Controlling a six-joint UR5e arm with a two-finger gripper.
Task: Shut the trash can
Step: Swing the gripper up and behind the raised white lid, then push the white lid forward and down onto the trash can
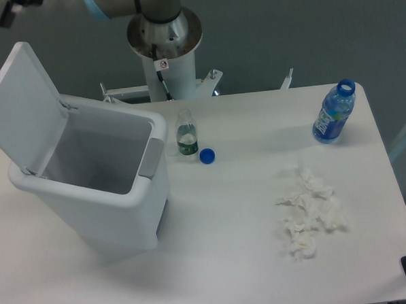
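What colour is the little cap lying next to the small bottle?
The cap is blue, seen in the fixed camera view.

Arm base column (pixel 165 55) stands upright at the far edge, centre-left. A grey joint with a blue cap (pixel 117 3) extends left along the top border. A dark part (pixel 17 8) shows at the top-left corner; gripper fingers not discernible.

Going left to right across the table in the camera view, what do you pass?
Open trash can → small clear bottle → loose blue cap → crumpled tissues → blue water bottle.
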